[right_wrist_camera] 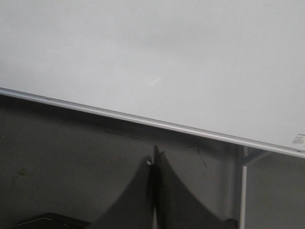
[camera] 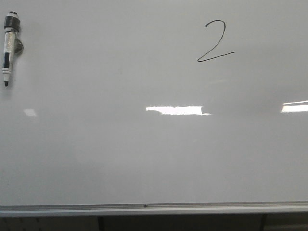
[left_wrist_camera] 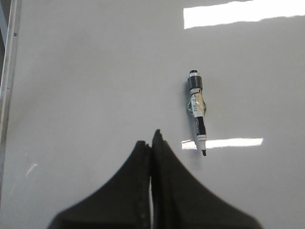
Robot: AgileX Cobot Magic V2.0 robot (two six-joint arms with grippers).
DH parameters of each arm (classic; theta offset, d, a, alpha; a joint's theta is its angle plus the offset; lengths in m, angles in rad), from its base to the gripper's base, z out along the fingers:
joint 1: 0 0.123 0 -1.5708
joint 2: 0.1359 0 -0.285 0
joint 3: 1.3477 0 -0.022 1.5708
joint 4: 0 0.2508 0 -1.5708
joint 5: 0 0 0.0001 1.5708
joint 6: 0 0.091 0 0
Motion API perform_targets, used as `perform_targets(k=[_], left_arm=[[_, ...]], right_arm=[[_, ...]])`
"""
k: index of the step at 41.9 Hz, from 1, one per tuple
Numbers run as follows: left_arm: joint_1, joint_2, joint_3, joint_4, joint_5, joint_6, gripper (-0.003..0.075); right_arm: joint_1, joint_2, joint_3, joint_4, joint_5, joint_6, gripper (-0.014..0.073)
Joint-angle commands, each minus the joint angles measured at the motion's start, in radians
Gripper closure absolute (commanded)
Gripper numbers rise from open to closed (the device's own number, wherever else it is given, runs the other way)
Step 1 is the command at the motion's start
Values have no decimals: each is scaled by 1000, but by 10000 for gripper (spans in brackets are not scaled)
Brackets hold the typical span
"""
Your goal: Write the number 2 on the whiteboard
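Number 2 (camera: 215, 41): it is already drawn on the whiteboard (camera: 120, 159), thin and black, at about 1 o'clock in the front view, well apart from everything else.
Marker (camera: 9, 47): it lies at about 10 o'clock in the front view, close to the left edge of the board, uncapped, with its tip pointing toward 6 o'clock.
Left gripper (left_wrist_camera: 152, 143): my two fingers are pressed together with nothing between them; the marker (left_wrist_camera: 198, 110) is well ahead of them, not touching.
Right gripper (right_wrist_camera: 154, 160): the fingers are together too, empty, and it hangs off the board, past its silver rail (right_wrist_camera: 143, 120).
How the marker handles: I judge it light and stiff, with a smooth round barrel, so it can roll or slip easily.
Where to hold: I would take the middle of the barrel, on the label, away from the wet tip and the thick end.
Board surface: glossy and hard, so ink smears if I touch the digit.
Task stage: the writing seems finished.
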Motion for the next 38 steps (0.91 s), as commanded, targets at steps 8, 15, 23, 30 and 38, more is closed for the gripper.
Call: perform_targets(k=[8,15,23,30,38], left_arm=[[3,-22,22,-8,-86,0,740],[3,-22,22,-8,-86,0,740],[3,-22,22,-8,-86,0,740],[3,-22,22,-8,-86,0,740],[3,-22,22,-8,-86,0,740]], right_arm=[[-8,5,-21,-11,-55,-2,664],[-25,-63,21,-14,-71,-2,664],[-119,-231,227,-30,-324,-2,664],[-196,-384,450,-29,-608,-2,664],[-217,-505,650,-28,-840,-2,664]])
